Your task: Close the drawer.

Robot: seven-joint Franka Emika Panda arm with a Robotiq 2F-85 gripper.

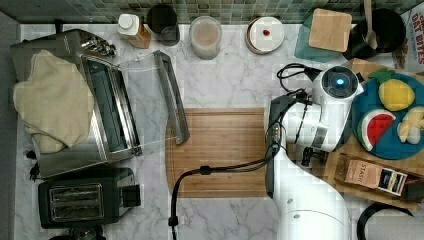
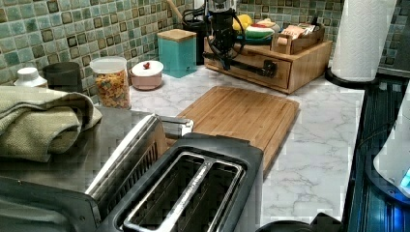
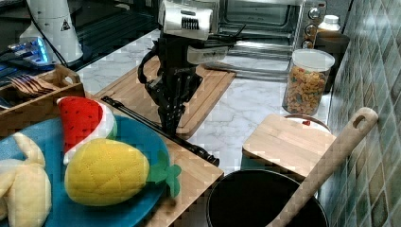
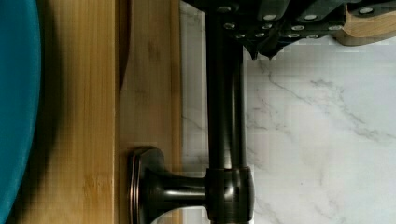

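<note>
Now pincer (image 3: 170, 124) at drawer (image 2: 251, 65) front edge.

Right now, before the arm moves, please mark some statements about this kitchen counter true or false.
1. The silver toaster oven's glass door is open. True.
2. The black gripper is at the dark metal bar handle of the light-wood drawer. True.
3. The round plate carrying the toy fruits is red. False: it is blue.
4. The clear jar of coloured cereal stands on the brown wooden cutting board. False: it stands on the marble counter, by the tiled wall.
</note>
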